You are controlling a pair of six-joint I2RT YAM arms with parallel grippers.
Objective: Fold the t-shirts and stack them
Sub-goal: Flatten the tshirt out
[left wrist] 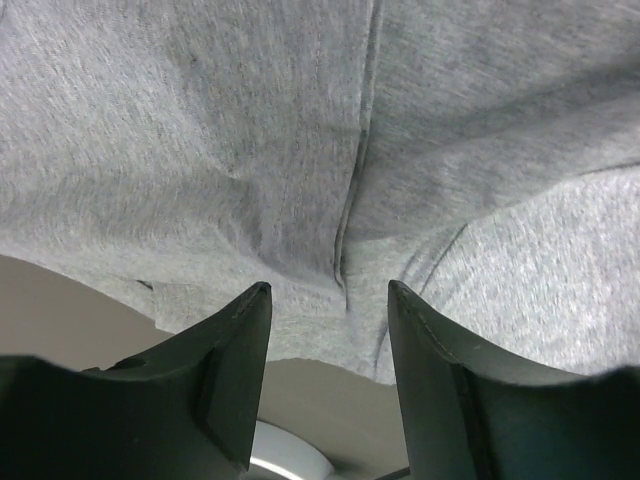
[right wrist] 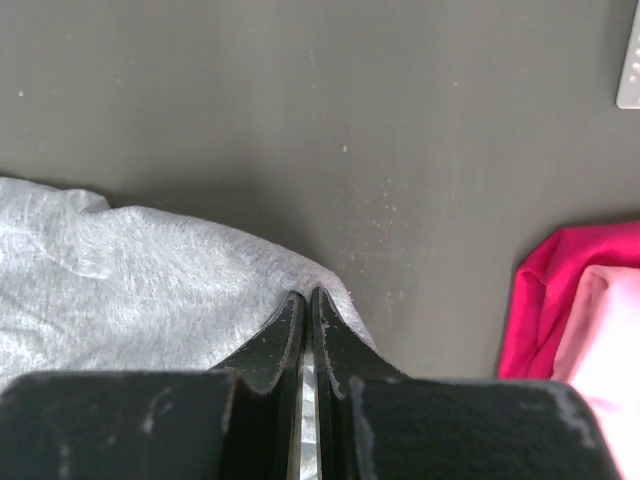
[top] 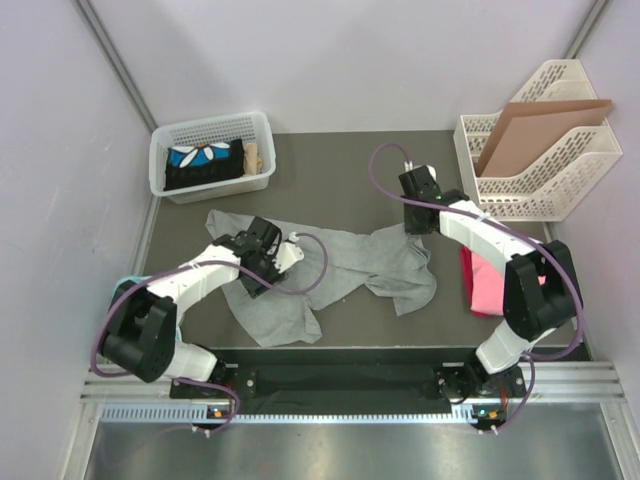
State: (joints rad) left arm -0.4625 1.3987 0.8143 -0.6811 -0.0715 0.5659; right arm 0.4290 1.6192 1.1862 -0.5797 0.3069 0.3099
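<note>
The right pincer (right wrist: 307, 296), pinching an edge of the grey t-shirt (top: 340, 262), apparently held it for flattening on the worktop (top: 330, 170). The left pincer (left wrist: 328, 292) stood spread against the cloth; the pink t-shirts (top: 485, 290) lay aside.

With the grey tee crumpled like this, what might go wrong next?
1. The left claw stands open over a bunched seam of the grey t-shirt; closing there may catch several layers.
2. The right claw is shut at the shirt's very edge; any hold there could slip.
3. The pink t-shirts lie beside the right arm and might get dragged.
</note>
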